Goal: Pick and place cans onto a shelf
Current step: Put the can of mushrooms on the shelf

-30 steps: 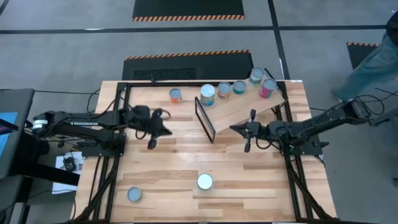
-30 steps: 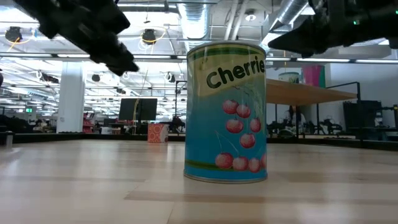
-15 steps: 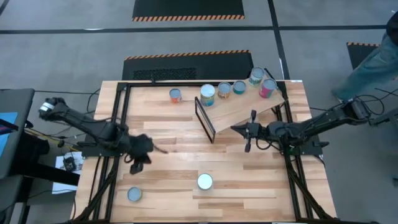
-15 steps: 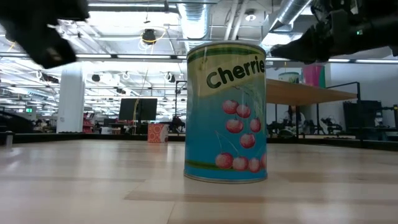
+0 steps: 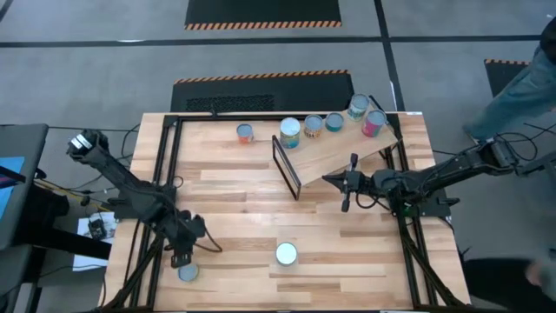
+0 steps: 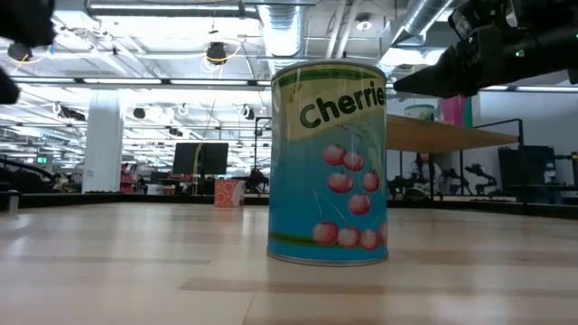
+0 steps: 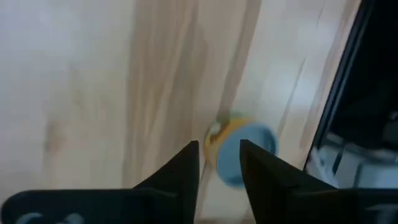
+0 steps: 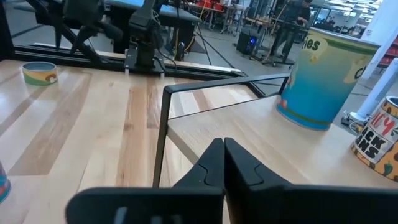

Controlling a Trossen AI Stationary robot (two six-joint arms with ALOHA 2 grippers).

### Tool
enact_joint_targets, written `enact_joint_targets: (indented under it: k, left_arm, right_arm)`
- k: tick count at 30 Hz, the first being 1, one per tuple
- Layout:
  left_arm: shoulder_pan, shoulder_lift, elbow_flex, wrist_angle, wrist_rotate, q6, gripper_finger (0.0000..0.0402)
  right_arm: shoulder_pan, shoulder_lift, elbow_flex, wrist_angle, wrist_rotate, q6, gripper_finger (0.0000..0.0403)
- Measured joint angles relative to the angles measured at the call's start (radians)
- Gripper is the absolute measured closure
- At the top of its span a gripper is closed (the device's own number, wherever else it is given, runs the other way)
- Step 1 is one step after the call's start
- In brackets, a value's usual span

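Dark fingers of the left gripper (image 5: pixel 182 258) stand slightly parted and empty just above a blue-lidded can (image 5: pixel 188 272) at the table's (image 5: pixel 243 209) front left, while the right gripper (image 5: pixel 347 205), jaws closed on nothing, waits beside the shelf (image 5: pixel 347 144) carrying five cans.

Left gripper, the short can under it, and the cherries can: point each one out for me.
left gripper (image 5: pixel 182 259), high view, between its fingertips.
short can (image 5: pixel 187 272), high view, on its pale-blue lid.
cherries can (image 6: pixel 329 162), low view, on its label.
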Motion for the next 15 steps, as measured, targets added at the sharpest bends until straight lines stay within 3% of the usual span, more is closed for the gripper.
enact_joint_targets:
  k: [6,15]
  left_arm:
    - [-0.047,0.111,0.000,0.014,0.059,0.000,0.0268]
    - [-0.061,0.209,0.000,0.087,0.076,-0.019,0.0262]
  right_arm:
    - [0.000,0.000,0.000,-0.001,0.000,0.000,0.0388]
    - [0.000,0.000,0.000,-0.001,0.000,0.003,0.0387]
